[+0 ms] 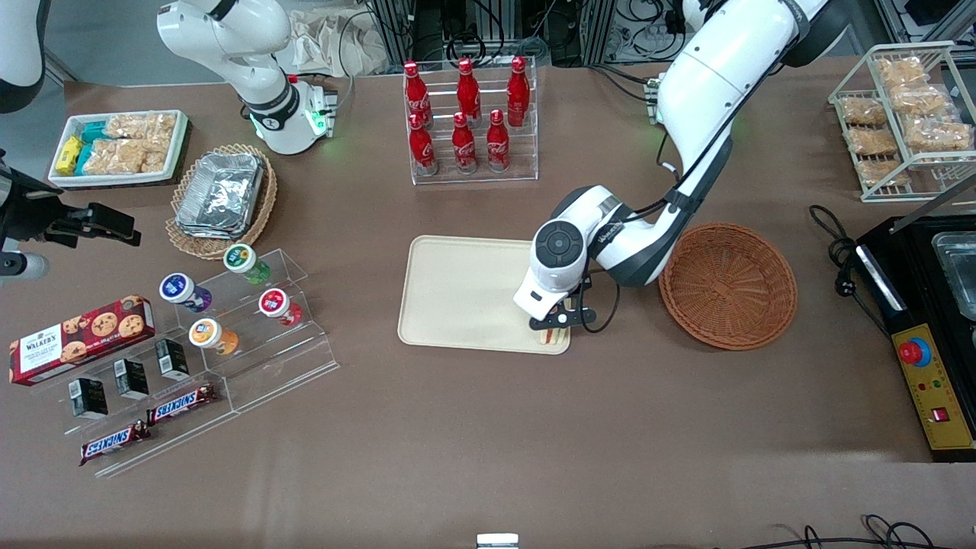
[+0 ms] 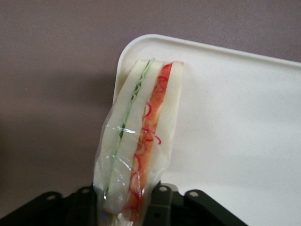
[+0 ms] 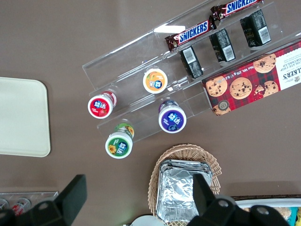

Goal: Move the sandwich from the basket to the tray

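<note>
Cream plastic tray (image 1: 457, 293) now carries the gripper (image 1: 554, 323) over its corner nearest the basket (image 1: 728, 284), pinching the wrapped sandwich (image 2: 141, 141) upright, so I'd lower it flat inward before letting go.

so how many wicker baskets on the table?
2. The reddish-brown round wicker basket, empty, sits beside the cream tray where the tool holds the sandwich. The tan foil-pack basket is toward the parked arm's end.
</note>
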